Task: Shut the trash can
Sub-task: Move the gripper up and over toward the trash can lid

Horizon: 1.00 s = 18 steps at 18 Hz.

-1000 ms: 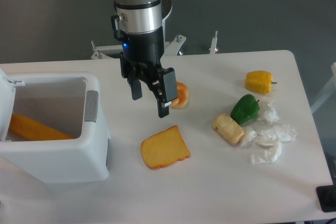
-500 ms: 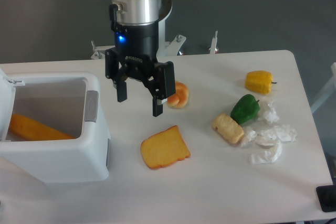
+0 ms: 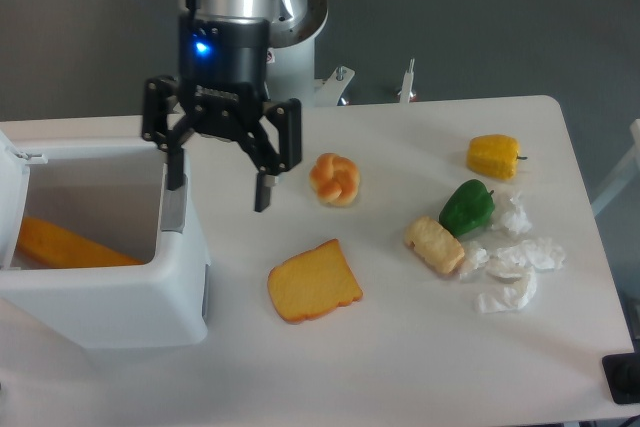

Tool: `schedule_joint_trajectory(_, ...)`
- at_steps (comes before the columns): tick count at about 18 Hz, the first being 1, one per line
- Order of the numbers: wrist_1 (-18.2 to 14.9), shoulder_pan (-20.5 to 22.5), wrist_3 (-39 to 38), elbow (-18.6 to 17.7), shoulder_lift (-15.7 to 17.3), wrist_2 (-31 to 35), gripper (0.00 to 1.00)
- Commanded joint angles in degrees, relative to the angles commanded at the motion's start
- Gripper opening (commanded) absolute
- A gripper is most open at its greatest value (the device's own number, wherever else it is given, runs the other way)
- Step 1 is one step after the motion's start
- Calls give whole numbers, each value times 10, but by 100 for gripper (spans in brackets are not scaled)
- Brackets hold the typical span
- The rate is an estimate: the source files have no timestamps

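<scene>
Trash can open, gripper above its right edge

Trash can [image 3: 110, 297] is big and white and sits at the left side of the table [image 3: 400, 367]. Its lid [image 3: 12, 202] stands up on the left, so the top is open. Something long and orange [image 3: 65, 244] lies inside. The gripper [image 3: 220, 185] hangs over the trash can's right wall with its two fingers spread wide and nothing between them. One finger is near the grey tab [image 3: 174, 205]. Right of the trash can lie a toast slice [image 3: 313, 281], a small bun [image 3: 335, 178], a green pepper [image 3: 466, 207], a yellow pepper [image 3: 494, 156] and crumpled white paper [image 3: 515, 267].
</scene>
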Motion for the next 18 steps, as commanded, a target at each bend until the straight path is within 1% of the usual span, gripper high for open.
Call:
schedule_joint_trajectory(3, 0, -14, -16, 4, 2, 1, 100)
schedule_joint_trajectory(6, 0, -22, -76, 16, 4, 1, 100)
schedule_joint_trajectory(7, 0, -24, -84, 18, 7, 1, 100)
schedule_joint_trajectory(9, 0, -32, -86, 18, 13, 1, 100)
schedule_joint_trajectory(13, 0, -44, -85, 16, 36, -4, 100)
schedule_joint_trajectory(16, -1, -55, -86, 11, 44, -21, 100)
schedule_joint_trajectory(18, 0, -61, -85, 16, 46, -28, 100)
